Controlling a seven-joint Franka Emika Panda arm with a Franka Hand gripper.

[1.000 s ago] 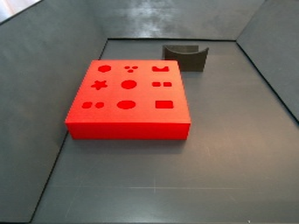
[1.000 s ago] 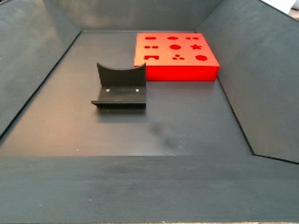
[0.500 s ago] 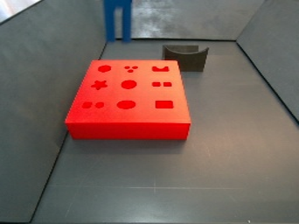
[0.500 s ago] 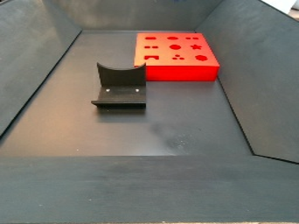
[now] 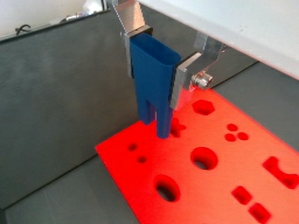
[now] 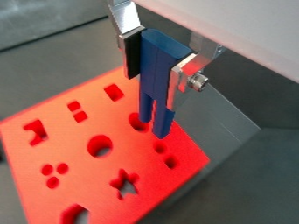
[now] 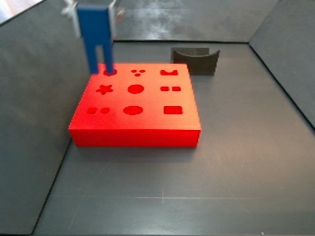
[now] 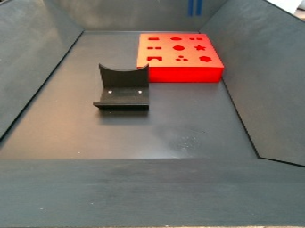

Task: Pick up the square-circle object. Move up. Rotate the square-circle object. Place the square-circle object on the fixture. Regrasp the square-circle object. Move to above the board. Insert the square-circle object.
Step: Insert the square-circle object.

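The square-circle object [image 5: 152, 83] is a long blue peg hanging upright, forked at its lower end. My gripper [image 5: 156, 74] is shut on its upper blocky part, a silver finger flat against each side, as both wrist views show: gripper [image 6: 155, 70], peg [image 6: 158, 92]. In a side view the peg [image 7: 96, 37] hangs over the far left corner of the red board [image 7: 135, 136], its tip close to a round cut-out. I cannot tell if it touches. The fixture [image 7: 194, 60] stands empty behind the board.
Grey walls enclose the floor on all sides. In a side view the fixture [image 8: 121, 87] stands left of the board [image 8: 179, 71], with open floor in front. The peg [image 8: 197, 7] only shows at that frame's edge.
The peg was out of view a second ago. It came in over the far wall and has dropped down and forward to the board's far left corner.
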